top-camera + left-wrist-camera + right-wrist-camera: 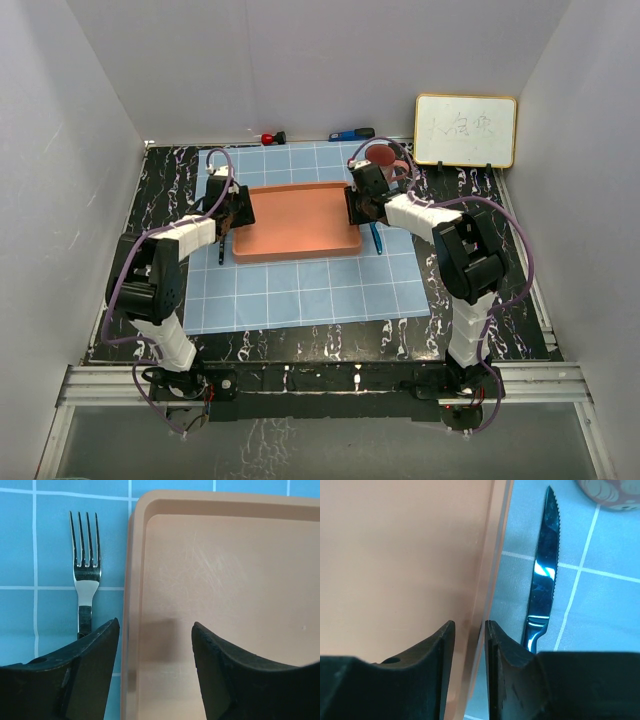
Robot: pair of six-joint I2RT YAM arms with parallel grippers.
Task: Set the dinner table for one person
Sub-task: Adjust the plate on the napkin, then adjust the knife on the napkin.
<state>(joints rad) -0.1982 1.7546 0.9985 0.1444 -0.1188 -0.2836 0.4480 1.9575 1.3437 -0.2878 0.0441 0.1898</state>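
While both arms' jaws stand apart astride the rims of the tray [300, 218], I want straight lifts, clear of fork [86, 575] and knife [544, 570].

Glossy metal fork [86, 580], matt plastic tray [225, 580]

pretty slim pickings for text here. the only writing is on the small whiteboard [466, 130] with the yellowish frame, propped up at the back right of the dinner table [300, 345]. there are a few faint grey handwritten strokes across the middle of it, maybe three or four characters, but they're way too pale and small to make out. nothing readable in the wrist views either.
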